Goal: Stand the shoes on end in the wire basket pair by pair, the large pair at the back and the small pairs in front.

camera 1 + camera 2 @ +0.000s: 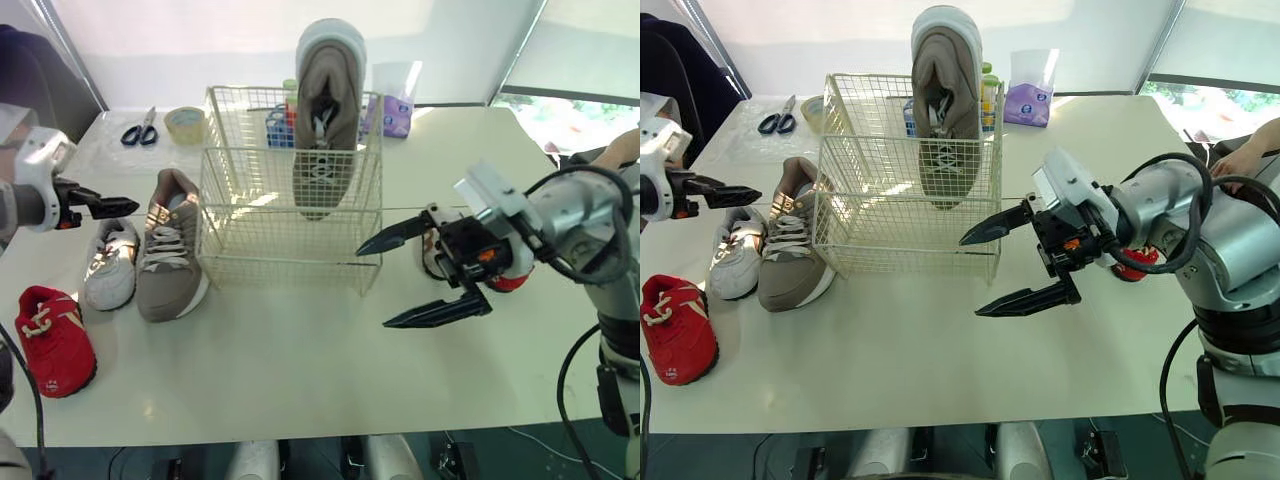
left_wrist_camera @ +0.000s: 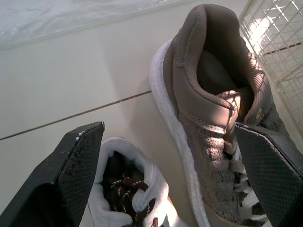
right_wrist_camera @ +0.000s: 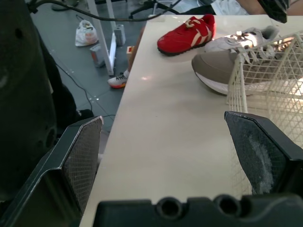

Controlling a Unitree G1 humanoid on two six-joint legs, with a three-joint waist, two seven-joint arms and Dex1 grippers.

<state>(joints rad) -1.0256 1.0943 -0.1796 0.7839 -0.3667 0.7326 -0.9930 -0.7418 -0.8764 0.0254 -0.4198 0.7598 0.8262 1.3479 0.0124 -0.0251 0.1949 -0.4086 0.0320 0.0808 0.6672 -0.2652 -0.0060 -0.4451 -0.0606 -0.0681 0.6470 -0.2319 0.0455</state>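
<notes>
The wire basket (image 1: 290, 225) stands mid-table. One large taupe shoe (image 1: 326, 120) stands on end against its back wall. Its mate (image 1: 168, 250) lies flat just left of the basket, beside a small white shoe (image 1: 110, 262) and a small red shoe (image 1: 55, 340). My left gripper (image 1: 125, 208) hovers open over the heels of the taupe shoe (image 2: 213, 90) and the white shoe (image 2: 128, 189). To the right of the basket's front corner my right gripper (image 1: 372, 287) hangs open with nothing in it. Behind it lies another red shoe (image 1: 510, 280), mostly hidden.
Scissors (image 1: 140, 128), a tape roll (image 1: 185, 122), a purple tissue pack (image 1: 397, 112) and bottles (image 1: 280, 125) sit along the table's far side. A person's hand (image 1: 1240, 160) rests at the right edge. Bare table (image 1: 300, 360) runs in front of the basket.
</notes>
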